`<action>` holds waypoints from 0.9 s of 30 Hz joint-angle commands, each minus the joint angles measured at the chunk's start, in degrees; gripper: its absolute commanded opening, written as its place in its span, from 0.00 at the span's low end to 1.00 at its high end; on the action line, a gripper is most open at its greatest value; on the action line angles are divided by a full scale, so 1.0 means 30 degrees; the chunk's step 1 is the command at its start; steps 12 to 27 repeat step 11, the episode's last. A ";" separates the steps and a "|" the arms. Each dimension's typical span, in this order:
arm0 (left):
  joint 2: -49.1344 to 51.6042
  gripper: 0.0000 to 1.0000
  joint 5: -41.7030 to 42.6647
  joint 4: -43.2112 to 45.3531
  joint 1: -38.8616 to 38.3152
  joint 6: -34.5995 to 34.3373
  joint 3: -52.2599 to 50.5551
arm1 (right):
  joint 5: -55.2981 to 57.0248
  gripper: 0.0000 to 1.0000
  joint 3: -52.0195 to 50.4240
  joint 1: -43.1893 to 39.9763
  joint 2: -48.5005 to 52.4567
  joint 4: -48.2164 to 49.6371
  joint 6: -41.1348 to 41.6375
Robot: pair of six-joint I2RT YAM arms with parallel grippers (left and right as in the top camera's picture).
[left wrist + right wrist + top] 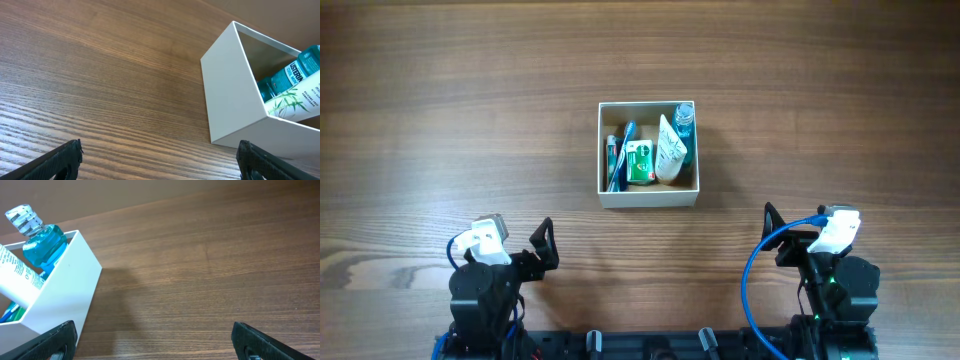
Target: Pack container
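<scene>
My left gripper [160, 150] and right gripper [152, 330] sit wide, empty, since the container [649, 198] appears fully packed

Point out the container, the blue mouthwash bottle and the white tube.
container [650, 199], overhead, near outer wall.
blue mouthwash bottle [45, 242], right wrist, blue body.
white tube [670, 152], overhead, tube's middle.
</scene>
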 commanded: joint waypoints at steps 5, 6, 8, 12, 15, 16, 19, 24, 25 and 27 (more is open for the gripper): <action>-0.0175 1.00 0.0714 -0.0066 0.0036 0.0168 -0.0335 | -0.0306 1.00 -0.0044 0.0051 -0.0146 0.0109 0.0211; -0.0175 1.00 0.0714 -0.0066 0.0036 0.0168 -0.0335 | -0.0306 1.00 -0.0044 0.0051 -0.0146 0.0109 0.0211; -0.0175 1.00 0.0707 -0.0066 0.0036 0.0168 -0.0335 | -0.0306 1.00 -0.0044 0.0051 -0.0146 0.0109 0.0211; -0.0175 1.00 0.0707 -0.0066 0.0036 0.0168 -0.0335 | -0.0306 1.00 -0.0044 0.0051 -0.0146 0.0109 0.0211; -0.0175 1.00 0.0707 -0.0066 0.0036 0.0168 -0.0335 | -0.0306 1.00 -0.0044 0.0051 -0.0146 0.0109 0.0211; -0.0175 1.00 0.0707 -0.0066 0.0036 0.0168 -0.0335 | -0.0306 1.00 -0.0044 0.0051 -0.0146 0.0109 0.0211; -0.0175 1.00 0.0707 -0.0066 0.0036 0.0168 -0.0335 | -0.0306 1.00 -0.0044 0.0051 -0.0146 0.0109 0.0211; -0.0175 1.00 0.0707 -0.0066 0.0036 0.0168 -0.0335 | -0.0306 1.00 -0.0044 0.0051 -0.0146 0.0109 0.0211; -0.0175 1.00 0.0707 -0.0066 0.0036 0.0168 -0.0335 | -0.0306 1.00 -0.0044 0.0051 -0.0146 0.0109 0.0211; -0.0175 1.00 0.0707 -0.0066 0.0036 0.0168 -0.0335 | -0.0306 1.00 -0.0044 0.0051 -0.0146 0.0109 0.0211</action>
